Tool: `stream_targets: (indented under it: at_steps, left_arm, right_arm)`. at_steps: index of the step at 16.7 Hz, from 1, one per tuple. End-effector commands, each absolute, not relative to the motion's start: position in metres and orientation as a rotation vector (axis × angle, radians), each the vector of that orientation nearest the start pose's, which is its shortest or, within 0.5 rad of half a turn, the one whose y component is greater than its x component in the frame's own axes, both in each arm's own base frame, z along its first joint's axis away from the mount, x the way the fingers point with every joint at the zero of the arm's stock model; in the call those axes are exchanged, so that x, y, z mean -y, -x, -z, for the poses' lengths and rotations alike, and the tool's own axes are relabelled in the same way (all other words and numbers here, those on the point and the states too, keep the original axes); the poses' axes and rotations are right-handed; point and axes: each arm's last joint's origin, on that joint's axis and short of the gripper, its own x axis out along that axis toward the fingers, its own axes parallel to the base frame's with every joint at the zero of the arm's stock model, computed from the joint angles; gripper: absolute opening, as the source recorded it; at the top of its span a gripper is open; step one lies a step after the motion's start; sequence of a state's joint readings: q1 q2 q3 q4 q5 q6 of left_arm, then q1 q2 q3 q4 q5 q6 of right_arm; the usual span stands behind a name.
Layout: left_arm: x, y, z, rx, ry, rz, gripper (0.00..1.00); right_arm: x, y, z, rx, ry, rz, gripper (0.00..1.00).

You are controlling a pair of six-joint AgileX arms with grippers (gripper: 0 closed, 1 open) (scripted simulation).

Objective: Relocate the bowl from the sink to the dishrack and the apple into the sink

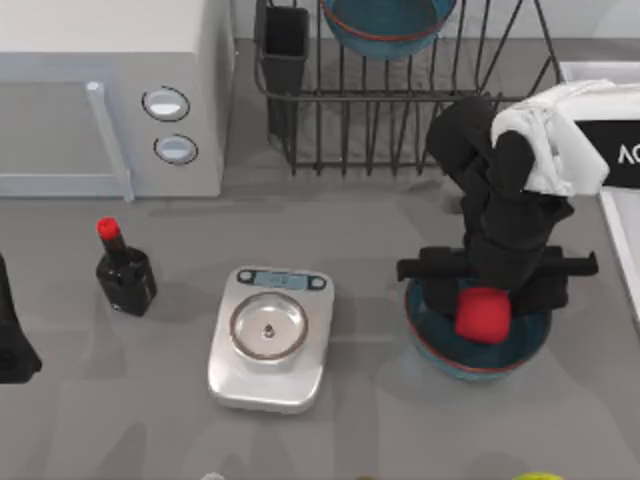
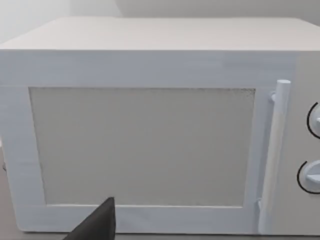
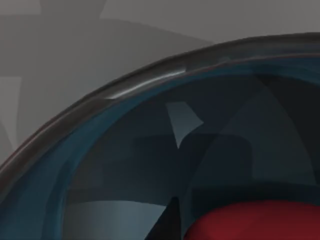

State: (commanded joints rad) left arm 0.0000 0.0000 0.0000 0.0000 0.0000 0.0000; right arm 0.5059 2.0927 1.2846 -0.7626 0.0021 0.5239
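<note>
Currently: right gripper (image 1: 487, 292) low over a teal bowl (image 1: 432, 330) on the table, red apple (image 1: 481, 314) at its fingers, apparently clamped for lifting. Second bowl (image 1: 385, 25) propped in dishrack (image 1: 400, 110). Left arm parked at table's left, facing the microwave (image 2: 150, 125).

I am making out just two white characters, seemingly "AC", cut off at the picture's edge, on a black panel (image 1: 622, 153) of my right arm.

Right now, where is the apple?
In the top view the apple sits inside a teal bowl on the table's right side, right of the scale, with the right end effector directly over it.
</note>
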Motion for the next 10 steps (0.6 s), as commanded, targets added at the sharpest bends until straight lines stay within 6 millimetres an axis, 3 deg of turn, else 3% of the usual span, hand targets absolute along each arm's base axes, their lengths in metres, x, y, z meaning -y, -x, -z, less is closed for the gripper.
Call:
stream_targets:
  at_steps: [6,7,10]
  left_arm:
    - [0.001,-0.106,-0.16,0.0,0.0,0.0,1.0]
    - [0.001,-0.106,-0.16,0.0,0.0,0.0,1.0]
    - [0.001,-0.106,-0.16,0.0,0.0,0.0,1.0]
  right_arm:
    - [-0.182,-0.322,-0.094,-1.571,-0.008,0.008,0.0]
    - [-0.182,-0.32,-0.126,-1.522,0.0,0.005,0.0]
    - [-0.184,-0.322,-0.137,-1.518,-0.002,0.003,0.0]
